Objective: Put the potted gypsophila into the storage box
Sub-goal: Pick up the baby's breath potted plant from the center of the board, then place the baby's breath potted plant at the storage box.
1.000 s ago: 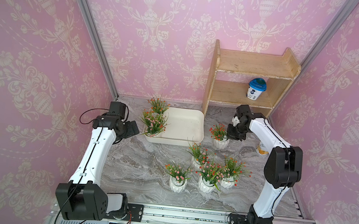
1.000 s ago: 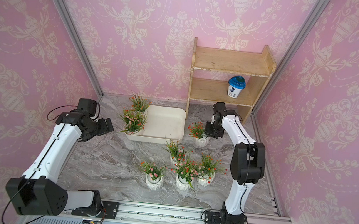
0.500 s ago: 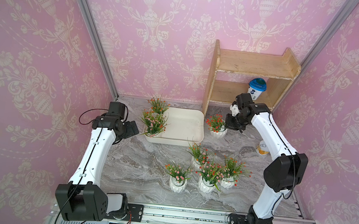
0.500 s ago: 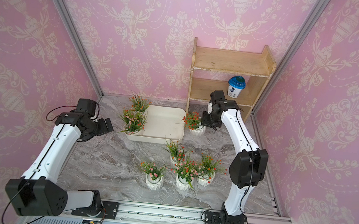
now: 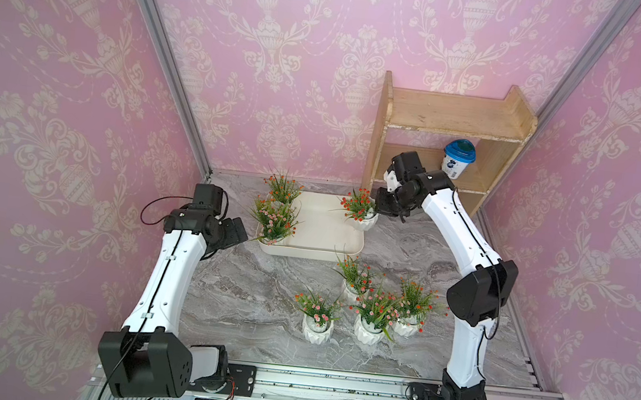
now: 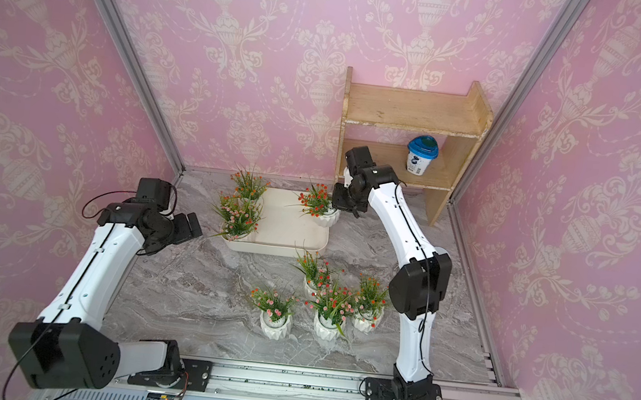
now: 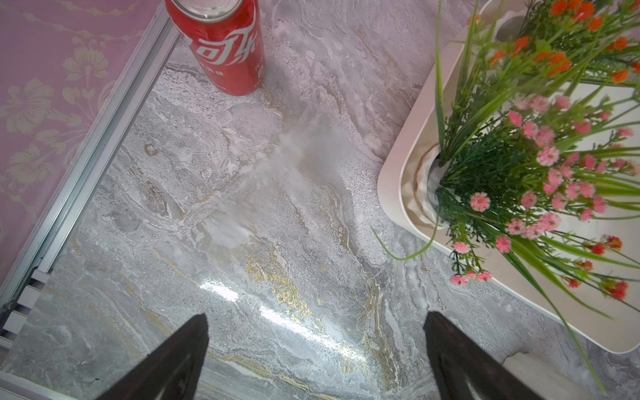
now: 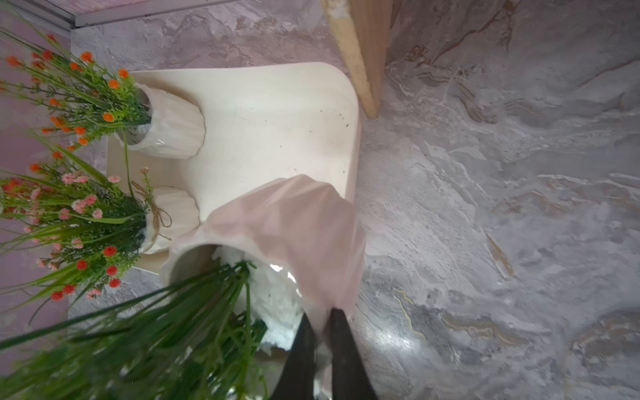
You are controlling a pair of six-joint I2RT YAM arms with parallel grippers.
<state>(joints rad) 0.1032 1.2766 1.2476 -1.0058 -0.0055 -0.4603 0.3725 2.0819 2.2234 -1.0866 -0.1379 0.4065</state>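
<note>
A potted gypsophila [image 5: 363,223] is held at the storage box's [image 5: 319,231] two-o'clock corner.
Its rim is clamped by the right end effector [image 8: 320,323]; the left end effector [image 7: 315,332] is spread wide.

The tabletop [image 7: 242,242] is polished grey marble-look stone — glare streaks it. The storage box [image 8: 277,114] looks smooth, matt cream plastic. The potted gypsophila [image 8: 173,128] have ribbed, glossy pots, probably glazed ceramic; one wears rough twine [image 8: 157,216]. The shelf [image 5: 453,113] is bare wood — chipped edges. The can [image 7: 228,52]: shiny metal.
</note>
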